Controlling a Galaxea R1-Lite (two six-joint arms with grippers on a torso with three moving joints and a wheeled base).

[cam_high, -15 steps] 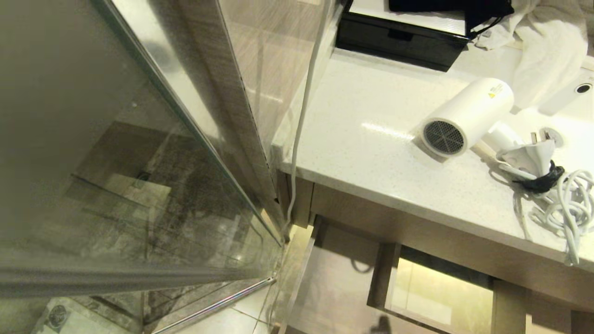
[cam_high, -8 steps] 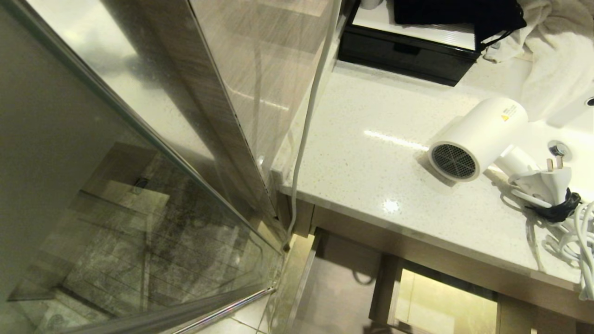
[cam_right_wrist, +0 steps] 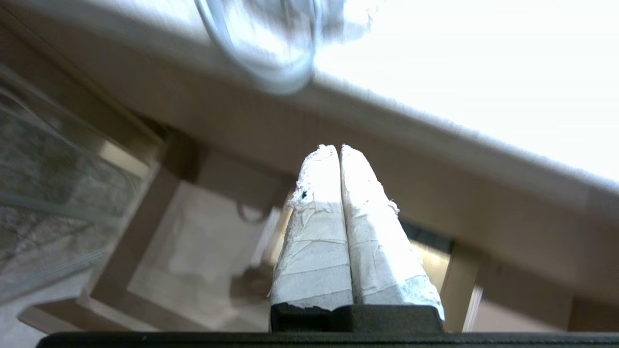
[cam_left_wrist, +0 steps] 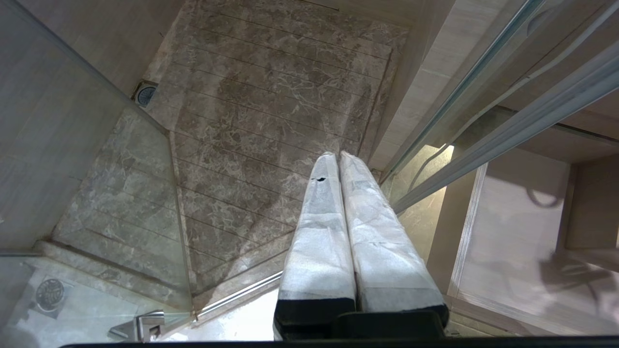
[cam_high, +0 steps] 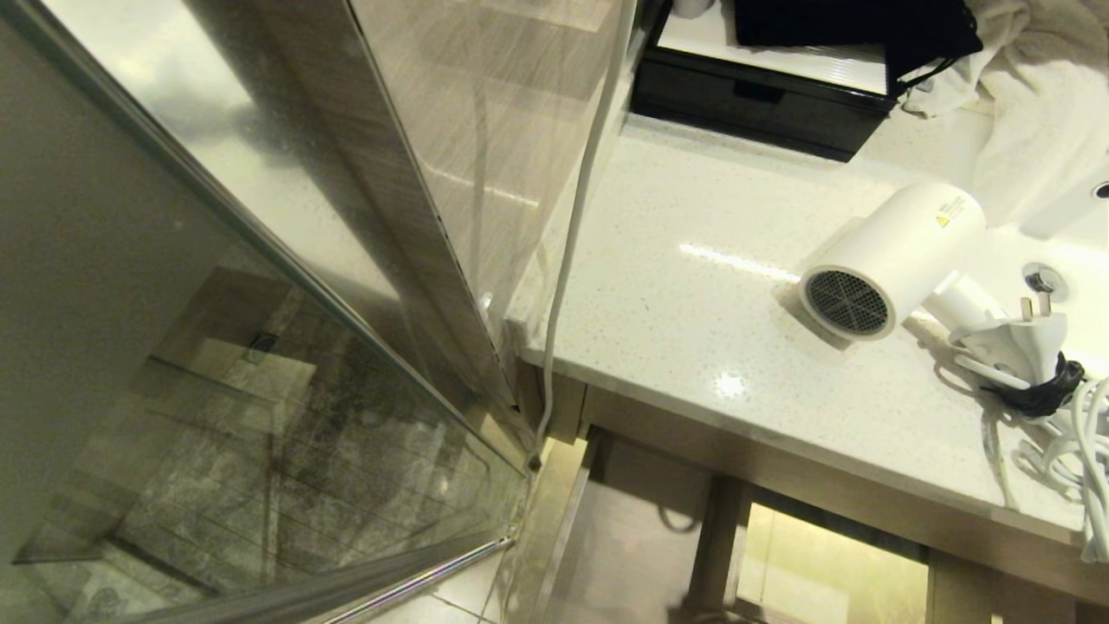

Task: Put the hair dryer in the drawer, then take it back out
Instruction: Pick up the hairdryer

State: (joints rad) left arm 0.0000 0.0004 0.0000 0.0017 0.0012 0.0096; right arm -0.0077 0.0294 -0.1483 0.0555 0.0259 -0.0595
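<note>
A: Which containers appear, and what do they hold?
B: The drawer (cam_high: 641, 537) stands pulled out below the front edge of the white surface (cam_high: 693, 347); its pale floor shows only a ring-shaped mark near the back wall. Beside it a boxed cut-out (cam_high: 832, 563) opens onto a lit yellowish area. A black box (cam_high: 762, 87) sits at the rear of the surface with a dark item on its lid.

A: What is hidden or cut off?
B: The drawer's front is cut by the lower frame edge in the head view. The coiled white cord (cam_high: 1066, 425) runs off the right edge, and the white towel (cam_high: 1040, 104) is cropped at the corner. The right wrist view is blurred; the cord loop (cam_right_wrist: 261, 53) hanging over the surface edge is only roughly legible there.

A: Where does the hair dryer lie, relative to the fingers?
B: The hair dryer (cam_high: 892, 260) lies on its side on the surface, grille toward the front edge, its plug (cam_high: 1009, 342) just beside it. Neither gripper appears in the head view. The right gripper (cam_right_wrist: 340, 147), fingers pressed together and holding nothing, sits below the surface edge, over the open drawer (cam_right_wrist: 193, 251), well apart from the dryer. The left gripper (cam_left_wrist: 338, 154), fingers likewise pressed together, points at the marble shower floor (cam_left_wrist: 271, 111) beyond the glass panel (cam_high: 260, 347).
</note>
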